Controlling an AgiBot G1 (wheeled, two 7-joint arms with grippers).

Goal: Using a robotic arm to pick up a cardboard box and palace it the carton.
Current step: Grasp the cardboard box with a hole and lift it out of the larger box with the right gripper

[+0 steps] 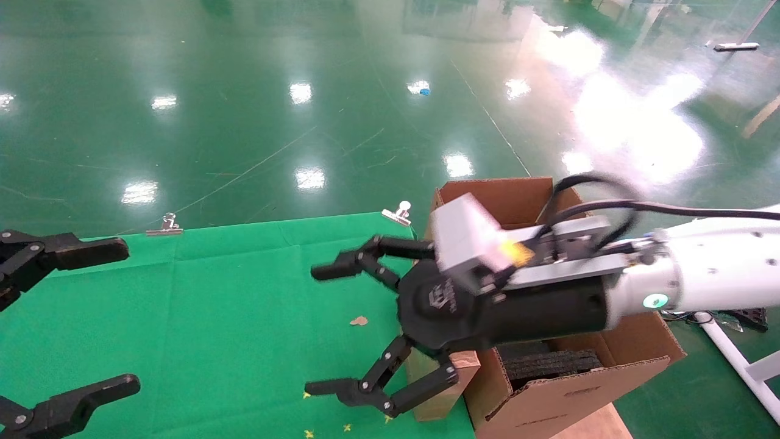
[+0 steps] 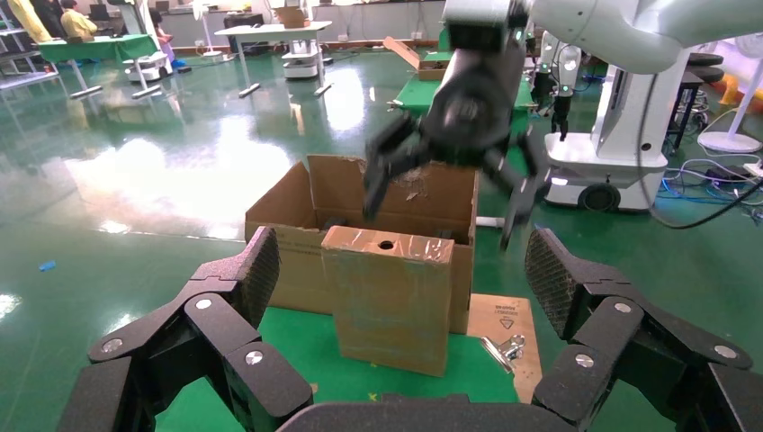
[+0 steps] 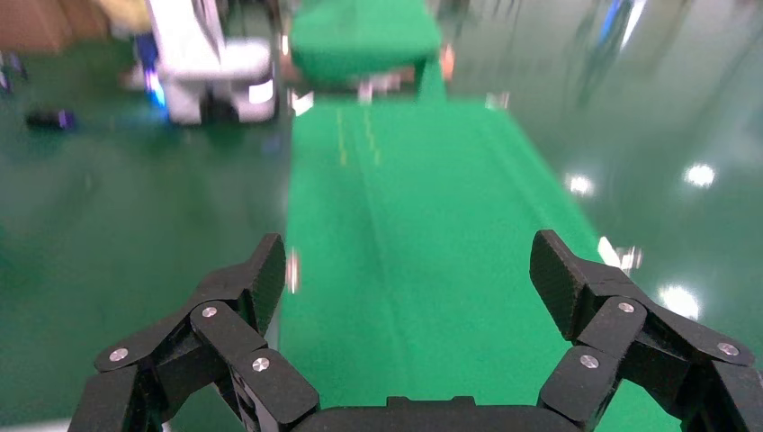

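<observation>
The white robotic arm with its black cylindrical wrist and grey camera block (image 1: pixel 701 274) is reaching in from the right over the green cloth-covered table (image 1: pixel 213 317). Its black linked right gripper (image 1: pixel 341 329) is hanging with its fingers spread wide and holding nothing, above the right end of the table.

The small slim brown cardboard box with shiny tape-patched faces (image 2: pixel 389 297) is standing upright on the green cloth at the table's right edge, a small round hole showing in its top narrow side. In the head view only a part of it (image 1: pixel 442 390) is showing beneath the right gripper's lower fingers. The gripper is sitting above it, apart from it.

The large brown corrugated carton with upright flaps (image 1: pixel 634 360) is standing just beside the small box, off the table's right edge, with black foam inserts (image 1: pixel 548 363) lying inside.

The all-black left gripper (image 1: pixel 91 317) is waiting at the left side of the table, its fingers also spread open and empty. Silver binder clips (image 1: pixel 164 227) are pinning the cloth along the far edge.
</observation>
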